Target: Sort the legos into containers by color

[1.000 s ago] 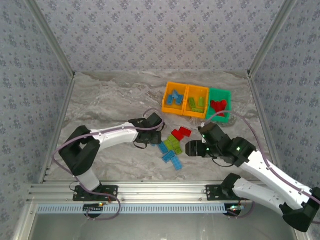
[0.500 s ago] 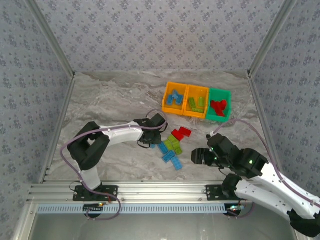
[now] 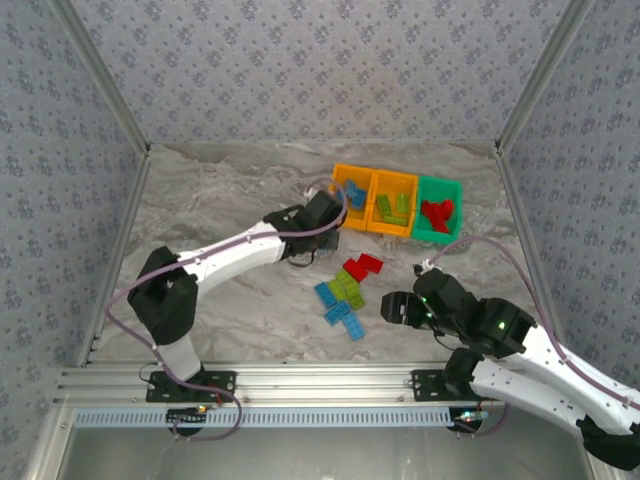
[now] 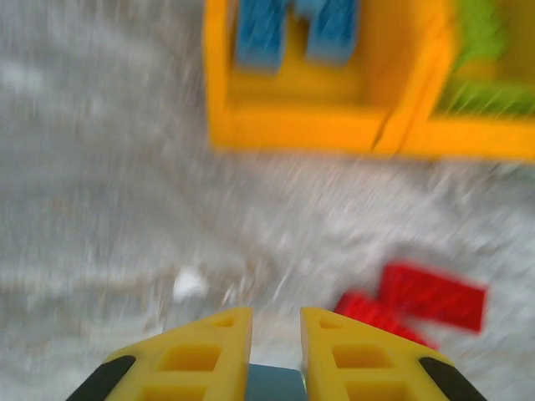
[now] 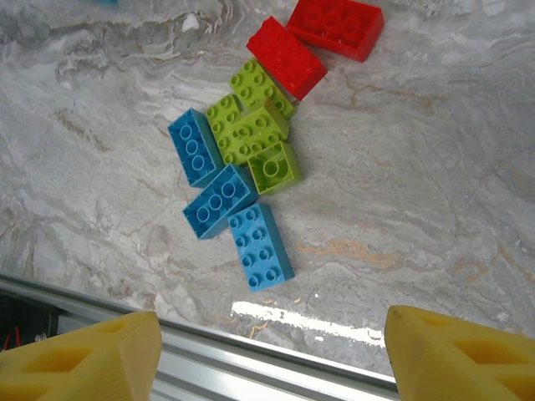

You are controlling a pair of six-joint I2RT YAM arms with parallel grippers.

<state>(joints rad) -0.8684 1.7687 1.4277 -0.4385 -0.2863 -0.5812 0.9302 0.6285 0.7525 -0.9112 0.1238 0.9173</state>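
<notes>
My left gripper (image 3: 334, 216) hovers just in front of the left orange container (image 3: 336, 190), shut on a light blue lego (image 4: 274, 383) that shows between its yellow fingers (image 4: 201, 355). That container (image 4: 292, 129) holds blue legos (image 4: 263, 33). Lime legos (image 3: 392, 207) lie in the middle orange container (image 3: 412, 190), and red ones (image 3: 437, 211) in the green container (image 3: 452, 187). A loose pile lies mid-table: two red (image 5: 334, 25), several lime (image 5: 255, 125) and three blue (image 5: 261, 246) legos. My right gripper (image 5: 272, 322) hangs open to the right of the pile, by the table's front edge.
The aluminium rail (image 5: 251, 368) along the table's front edge runs in front of my right gripper. Patterned walls (image 3: 320, 70) close in the marble table (image 3: 220, 200) on three sides. Bare table lies left of the pile and behind it.
My left gripper has left the pile with a blue lego and swung up and right to the left orange container. My right gripper drew back toward the front edge, then held.
</notes>
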